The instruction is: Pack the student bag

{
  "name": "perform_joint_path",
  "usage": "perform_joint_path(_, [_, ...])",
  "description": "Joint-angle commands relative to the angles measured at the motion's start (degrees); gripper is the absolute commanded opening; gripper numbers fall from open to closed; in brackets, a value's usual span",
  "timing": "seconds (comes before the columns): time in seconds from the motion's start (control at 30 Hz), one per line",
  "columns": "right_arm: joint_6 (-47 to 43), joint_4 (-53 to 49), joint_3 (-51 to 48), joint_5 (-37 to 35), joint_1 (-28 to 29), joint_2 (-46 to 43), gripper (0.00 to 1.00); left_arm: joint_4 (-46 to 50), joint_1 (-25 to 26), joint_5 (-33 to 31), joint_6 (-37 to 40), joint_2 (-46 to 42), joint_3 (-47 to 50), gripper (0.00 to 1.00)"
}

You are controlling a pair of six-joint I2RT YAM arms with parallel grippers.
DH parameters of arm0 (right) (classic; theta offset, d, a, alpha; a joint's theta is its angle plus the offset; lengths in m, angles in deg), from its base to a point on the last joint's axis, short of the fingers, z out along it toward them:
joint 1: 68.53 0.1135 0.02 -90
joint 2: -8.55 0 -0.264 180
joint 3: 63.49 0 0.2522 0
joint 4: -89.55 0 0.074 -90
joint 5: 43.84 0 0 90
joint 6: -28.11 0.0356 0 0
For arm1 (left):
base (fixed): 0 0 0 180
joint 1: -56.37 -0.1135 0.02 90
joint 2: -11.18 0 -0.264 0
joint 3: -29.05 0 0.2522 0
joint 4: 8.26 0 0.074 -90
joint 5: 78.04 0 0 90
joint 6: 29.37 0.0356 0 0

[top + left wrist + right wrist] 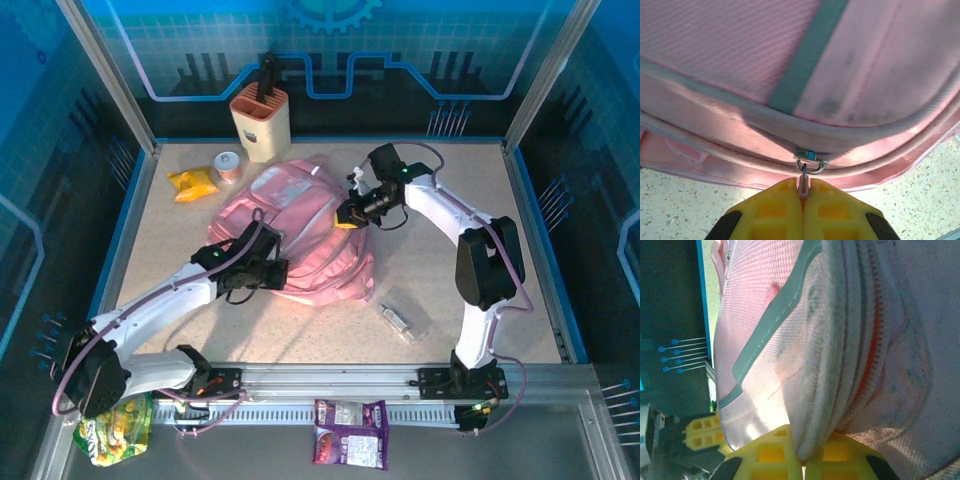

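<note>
The left gripper (801,196) is clamped on the small metal zip pull (803,181) of the large, soft pink fabric backpack (740,55), whose grey-piped seam lies directly ahead of its yellow fingers. The backpack rests on the speckled table (320,335) between the two grippers. The right gripper (802,445) pinches the bag's pale zip trim (825,390) between its closed yellow fingers, with the fabric rising just ahead of them.

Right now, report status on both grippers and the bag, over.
Left gripper shut on zip pull. Right gripper shut on bag edge. Bag lies on table. Clear packet sits apart, not blocking.
</note>
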Motion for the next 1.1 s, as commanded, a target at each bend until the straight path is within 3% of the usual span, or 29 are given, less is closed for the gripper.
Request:
perform_joint_path(0.0, [-3.8,1.0,3.2,-5.5,-2.4,1.0,0.0,2.5,-3.3,-0.3,2.1,0.7,0.8,0.0])
perform_joint_path(0.13, [-4.4,0.8,1.7,-7.1,-1.5,-0.7,0.0,1.0,-4.4,-1.0,1.7,1.6,-0.6,0.0])
perform_joint_path(0.2, [-4.2,1.8,0.2,-6.8,-1.2,-2.1,0.1,-0.8,-4.3,2.2,1.6,1.0,0.1,0.06])
perform_joint_path(0.33, [-4.5,1.8,-4.4,-7.9,-1.0,-7.2,0.35,1.1,-4.0,4.3,-1.2,-0.3,0.6,0.25])
perform_joint_path(0.47, [-4.1,2.5,-12.6,-12.4,-0.5,-16.1,0.61,1.1,-0.6,4.3,-5.2,-5.7,2.0,0.54])
perform_joint_path(0.63, [-2.1,0.8,-22.6,-18.3,0.9,-24.4,0.83,-4.5,5.8,1.1,-14.8,-12.5,5.9,0.8])
perform_joint_path(0.77, [-0.4,0.4,-30.6,-22.2,4.2,-31.6,0.97,-9.4,12.3,-4.8,-23.2,-16.2,9.4,0.93])
perform_joint_path(0.87, [0.8,-0.4,-35.5,-27.5,6.9,-36.3,1.0,-12.9,17.2,-9.4,-26.8,-17.2,11.8,0.99])
perform_joint_path(1.07, [6.4,-2.7,-44.1,-32.6,9.3,-42.5,1.0,-17.4,24.7,-17.3,-33.2,-15.9,13.9,0.99])
